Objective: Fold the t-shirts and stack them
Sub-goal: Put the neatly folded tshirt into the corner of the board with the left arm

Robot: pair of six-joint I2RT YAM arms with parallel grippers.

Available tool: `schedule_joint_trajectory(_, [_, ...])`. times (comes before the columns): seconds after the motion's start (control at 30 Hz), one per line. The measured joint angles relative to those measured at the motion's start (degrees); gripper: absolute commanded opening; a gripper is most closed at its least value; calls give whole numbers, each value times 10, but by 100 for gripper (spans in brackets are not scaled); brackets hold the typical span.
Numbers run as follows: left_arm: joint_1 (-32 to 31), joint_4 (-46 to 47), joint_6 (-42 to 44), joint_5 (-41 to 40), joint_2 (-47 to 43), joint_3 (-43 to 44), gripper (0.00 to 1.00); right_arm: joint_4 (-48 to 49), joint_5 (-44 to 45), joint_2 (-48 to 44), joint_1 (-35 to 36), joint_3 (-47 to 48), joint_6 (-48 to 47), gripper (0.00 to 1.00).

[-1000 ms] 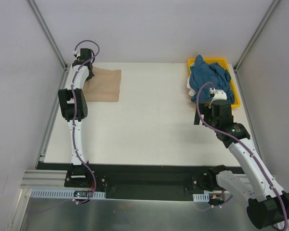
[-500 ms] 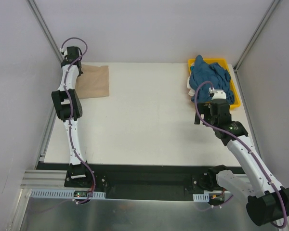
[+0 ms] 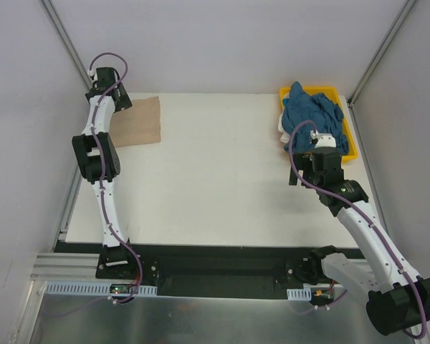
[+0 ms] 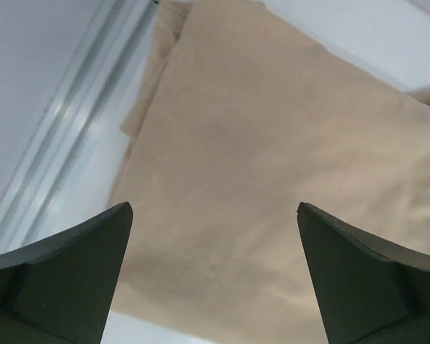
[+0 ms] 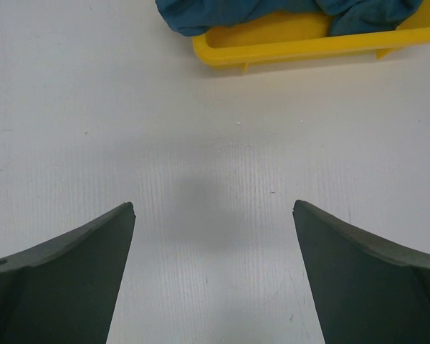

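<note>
White table (image 3: 222, 179), grey walls round it. We see the tan t-shirt (image 3: 140, 122) folded flat at the far-left corner, w/ the left gripper (image 4: 211, 211) right over it, jaws wide, nothing held. The teal t-shirt (image 3: 312, 115) sits bunched in the yellow tray (image 5: 287, 44), far right, draping over its rim. Right gripper (image 5: 213, 208) hangs near the tray, jaws wide, over bare table.

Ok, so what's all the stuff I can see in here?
tan t-shirt: one, beige, folded flat at the table's far left corner
teal t-shirt: one, blue-green, crumpled in the tray
yellow tray: one, yellow, table's far right corner
table: one, white, under everything
left arm: one, white and black, left side
right arm: one, white and black, right side
left end effector: one, dark, open above the tan t-shirt
right end effector: one, dark, open over bare table near the tray
</note>
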Motion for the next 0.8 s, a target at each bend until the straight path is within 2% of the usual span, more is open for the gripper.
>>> schedule_joint_trajectory(0.17, [-23, 3, -44, 59, -94, -99, 99, 1, 2, -1, 0, 0, 5, 97])
schedule_joint_trajectory(0.37, [-123, 14, -99, 78, -236, -242, 99, 13, -2, -1, -3, 0, 23, 96])
schedule_joint_trajectory(0.57, [-247, 24, -143, 59, -406, -428, 99, 46, -27, -46, -5, -30, 49, 96])
schedule_joint_trajectory(0.8, [-344, 43, -192, 10, -676, -685, 99, 85, -56, -111, -7, -104, 80, 96])
